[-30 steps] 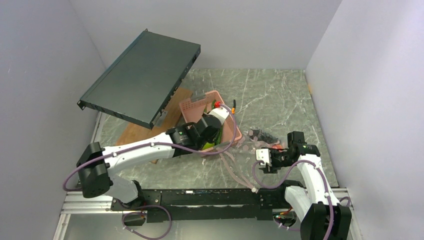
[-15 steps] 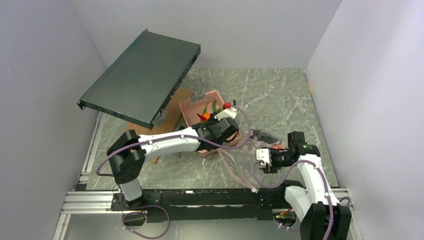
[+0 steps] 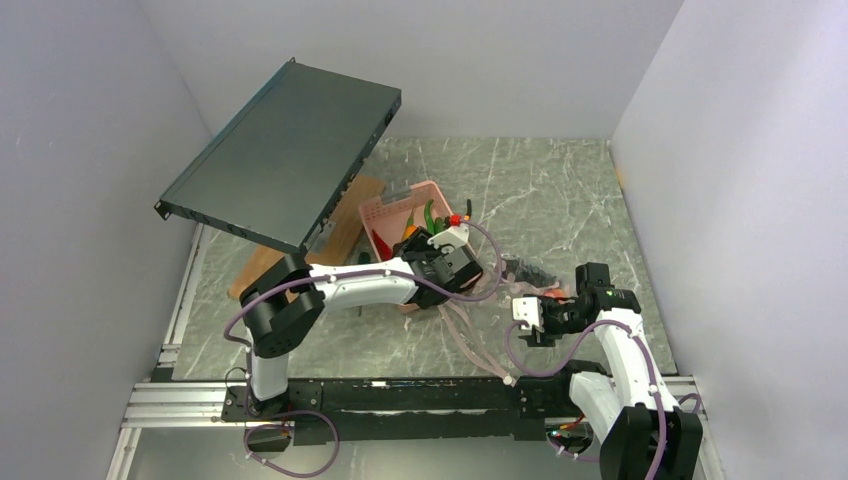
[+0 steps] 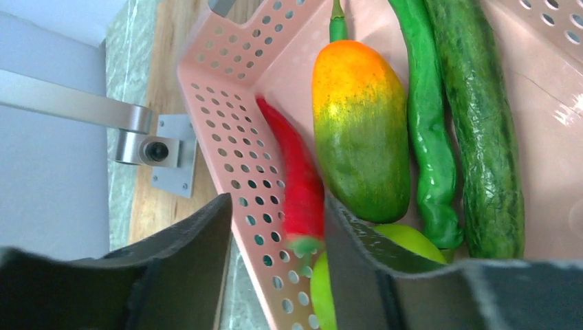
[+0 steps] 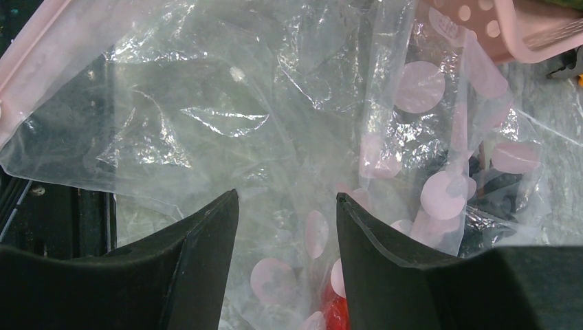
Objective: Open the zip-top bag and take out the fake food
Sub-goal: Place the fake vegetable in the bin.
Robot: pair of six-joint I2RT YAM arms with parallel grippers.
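The zip-top bag [image 3: 470, 322] lies crumpled on the table between my arms. In the right wrist view it [image 5: 227, 103] is clear with pink dots, its pink zip strip [image 5: 27, 41] at the upper left. A red piece [image 5: 335, 315] and a dark grape bunch [image 5: 496, 198] show through it. My right gripper [image 3: 528, 318] [image 5: 287, 206] is open just above the plastic. My left gripper [image 3: 455, 262] [image 4: 275, 206] is open and empty, its jaws over the inside of the pink basket. In the basket lie a red chili [image 4: 295, 179], a mango [image 4: 361, 137], green pods [image 4: 430, 137] and a lime-green apple [image 4: 412, 240].
The pink perforated basket [image 3: 392, 207] stands mid-table on the edge of a wooden board [image 3: 268, 265]. A dark flat rack unit [image 3: 285, 150] hangs tilted over the back left. A metal bracket [image 4: 151, 148] sits on the board. Grey walls close in both sides.
My left arm has moved down and turned and its gripper now sits over the basket, uncovering the food in the basket. The right arm and the bag have not moved.
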